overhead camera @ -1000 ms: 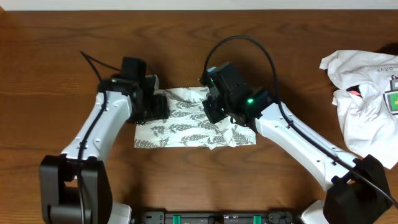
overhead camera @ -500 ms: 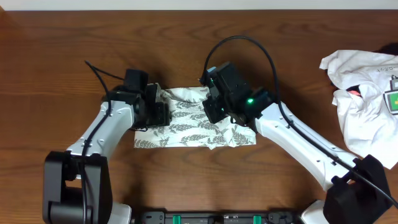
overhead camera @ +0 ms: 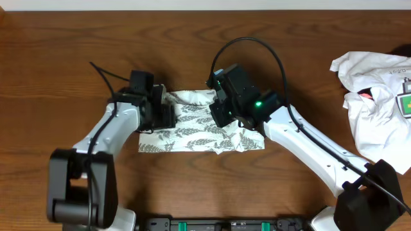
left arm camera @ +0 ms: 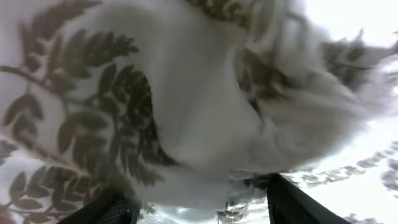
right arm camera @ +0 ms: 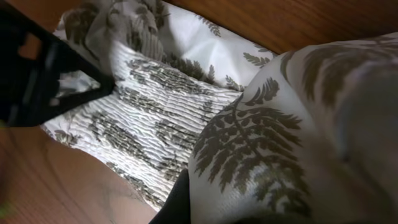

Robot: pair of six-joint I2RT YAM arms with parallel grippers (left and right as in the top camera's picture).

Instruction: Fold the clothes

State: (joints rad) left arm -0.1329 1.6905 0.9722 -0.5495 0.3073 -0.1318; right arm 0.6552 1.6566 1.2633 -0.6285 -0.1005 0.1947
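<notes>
The fern-print garment (overhead camera: 192, 131) lies on the wooden table (overhead camera: 64, 64) as a low, partly folded strip, with both arms at its far edge. The left gripper (overhead camera: 166, 114) sits on the garment's far left corner. Its fingers (left arm camera: 109, 211) stand apart with a soft bunch of cloth between them, but I cannot tell if they really pinch it. The right gripper (overhead camera: 218, 114) is over the garment's far edge, a little right of its middle. It is closed tight, and a fold of leafy cloth rises from it up to its camera, so I judge that it holds the garment.

The step in hand looks like carrying the far edge over to make a fold. To do it well, both ends should rise together and travel at the same height, so the thin cloth does not twist. The left side should first have a sure grip.

The garment's near edge is quite straight and makes a good line to fold toward. Its right end is crumpled and may need smoothing. Bare wood lies on every side of the garment. The plain white garment (overhead camera: 376, 96) is well apart to its right and will not disturb.
</notes>
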